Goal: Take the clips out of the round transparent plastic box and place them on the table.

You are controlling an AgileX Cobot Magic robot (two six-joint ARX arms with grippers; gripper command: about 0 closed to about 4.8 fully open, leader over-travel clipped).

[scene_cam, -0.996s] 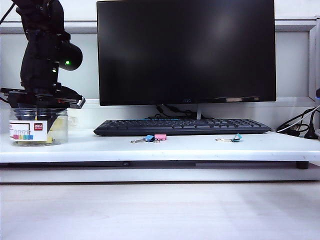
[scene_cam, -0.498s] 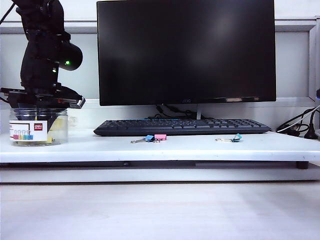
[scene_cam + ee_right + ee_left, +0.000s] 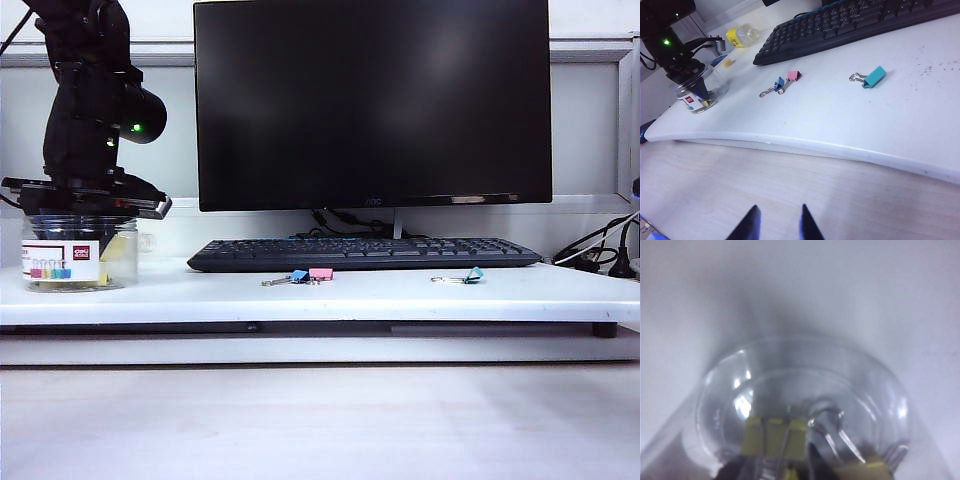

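Left gripper [image 3: 775,472] fingers: down inside round transparent plastic box [image 3: 79,252], tips cut off by frame edge; grip unclear.
Right gripper [image 3: 777,225] fingers: parted, empty, off the table [image 3: 840,125].
Clips [image 3: 775,437]: pale yellow, blurred, on box floor.
Box: table's far left end.

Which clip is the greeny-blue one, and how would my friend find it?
Start at the big black monitor, then drop to the long black keyboard on the white table. In front of the keyboard's right end lies the small teal binder clip with silver wire handles. It lies alone, while the blue clip and pink clip sit touching near the keyboard's middle.
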